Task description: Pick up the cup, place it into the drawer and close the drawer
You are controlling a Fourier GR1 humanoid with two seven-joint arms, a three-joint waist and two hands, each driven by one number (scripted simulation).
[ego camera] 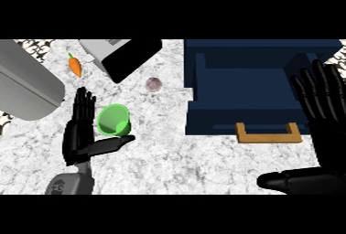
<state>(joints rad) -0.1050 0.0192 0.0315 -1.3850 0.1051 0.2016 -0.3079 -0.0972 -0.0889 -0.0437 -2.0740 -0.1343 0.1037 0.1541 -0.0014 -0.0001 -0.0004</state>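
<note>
Single head view, steeply down onto the counter [202,164], close.

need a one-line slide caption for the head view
Left hand open beside the green cup, open navy drawer to its right, right hand open over the drawer's right side.

- My left hand [84,132] is glossy black all over, its long slim fingers built of short segments with faint highlights along them.
- My left forearm [69,183] is a grey, rounded casing, and a darker ring-shaped marking sits on its upper face near the wrist.
- My right hand [323,114] is the same shiny black, broader in the head view, with ridged, jointed fingers and a thick rounded thumb [287,180].
</note>
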